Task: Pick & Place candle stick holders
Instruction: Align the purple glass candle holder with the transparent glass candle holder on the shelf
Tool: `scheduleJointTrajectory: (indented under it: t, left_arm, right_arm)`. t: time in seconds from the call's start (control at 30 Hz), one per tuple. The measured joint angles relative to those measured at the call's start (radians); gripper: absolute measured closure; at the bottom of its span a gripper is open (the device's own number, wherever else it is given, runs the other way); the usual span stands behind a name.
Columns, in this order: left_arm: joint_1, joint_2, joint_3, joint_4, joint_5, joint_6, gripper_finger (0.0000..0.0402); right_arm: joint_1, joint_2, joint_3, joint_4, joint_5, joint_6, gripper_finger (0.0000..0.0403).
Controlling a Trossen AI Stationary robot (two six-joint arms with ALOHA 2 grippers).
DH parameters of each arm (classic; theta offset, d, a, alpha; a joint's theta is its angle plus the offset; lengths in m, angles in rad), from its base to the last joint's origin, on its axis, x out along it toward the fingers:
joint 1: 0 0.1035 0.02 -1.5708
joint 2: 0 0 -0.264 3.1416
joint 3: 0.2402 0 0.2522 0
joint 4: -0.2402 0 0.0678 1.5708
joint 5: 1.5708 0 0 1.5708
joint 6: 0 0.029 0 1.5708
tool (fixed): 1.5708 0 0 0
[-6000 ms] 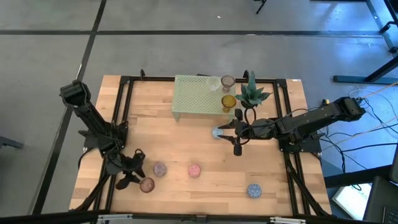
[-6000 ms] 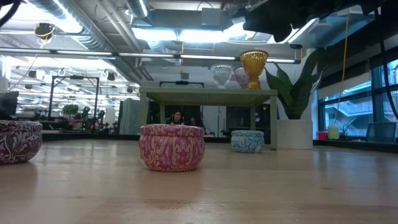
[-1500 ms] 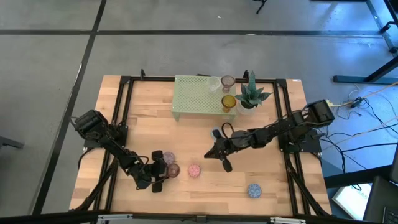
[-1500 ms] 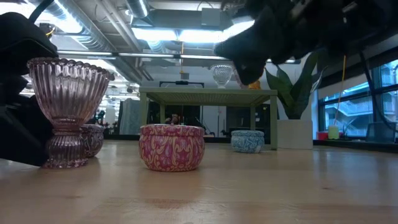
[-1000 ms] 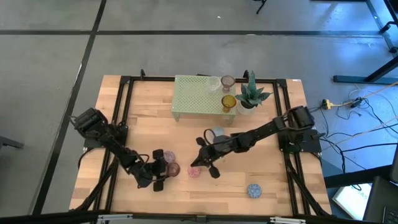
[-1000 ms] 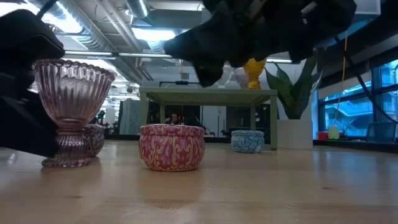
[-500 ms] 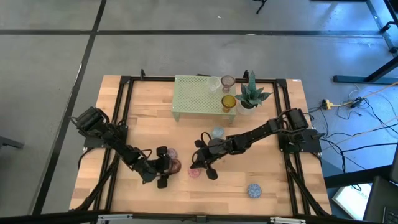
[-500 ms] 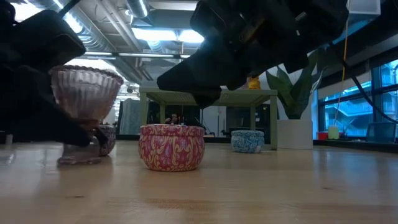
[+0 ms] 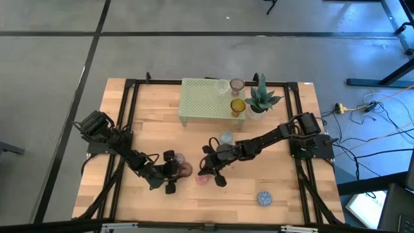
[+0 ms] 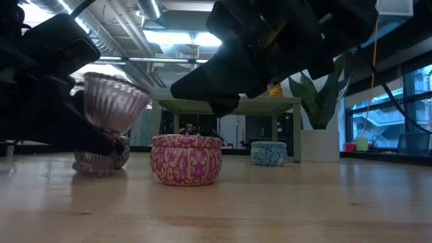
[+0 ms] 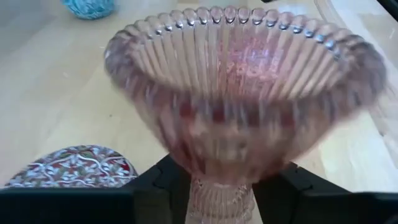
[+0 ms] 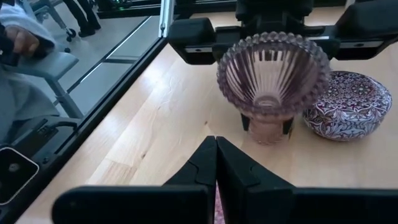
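Pink ribbed glass holder [image 12: 272, 78] sits tilted in the left gripper [image 9: 169, 173], clamped by its stem at the table's near left, beside a patterned mauve tin [image 12: 348, 106]. Just right, the right gripper [image 12: 216, 163], fingers together, hovers over a pink tin [image 10: 186, 159].

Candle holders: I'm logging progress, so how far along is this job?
Done: three holders on the green stand. In hand: left end effector grips a tilted ribbed pink holder; right end effector hovers, shut, above the pink patterned tin. Remaining: the ribbed pink holder.
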Motion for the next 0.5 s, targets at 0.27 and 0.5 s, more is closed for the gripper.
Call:
scheduleJointTrajectory:
  t: [0.27,0.5]
  left_arm:
    - [0.0,0.0,0.0,0.028,-0.062,0.03,0.0272]
    - [0.0,0.0,0.0,0.217,-0.171,0.252,0.0274]
  right_arm:
    - [0.0,0.0,0.0,0.0,0.0,-0.018,0.0395]
    - [0.0,-0.027,0.0,-0.021,-0.062,-0.014,0.0395]
